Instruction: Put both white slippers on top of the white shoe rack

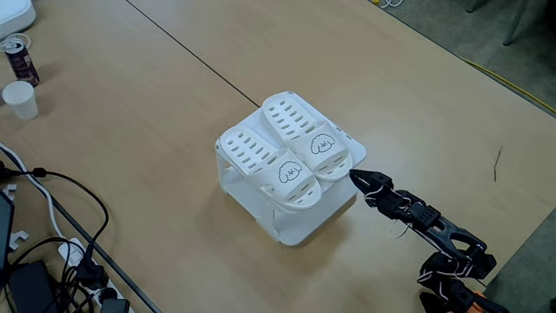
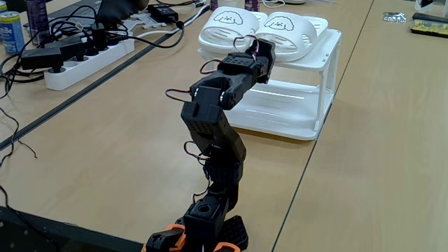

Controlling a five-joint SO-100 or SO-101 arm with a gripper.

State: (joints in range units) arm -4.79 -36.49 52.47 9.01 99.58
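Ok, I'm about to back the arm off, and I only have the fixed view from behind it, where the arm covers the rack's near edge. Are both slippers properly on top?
Observer: Yes. In a fixed view the white slippers lie flat side by side on the white shoe rack, heels resting on its top panel.
Operator: Where's the gripper tip?
Observer: The gripper is at the rack's near corner, right beside the toe of the right-hand slipper. I cannot tell if it touches, but the jaws are shut.
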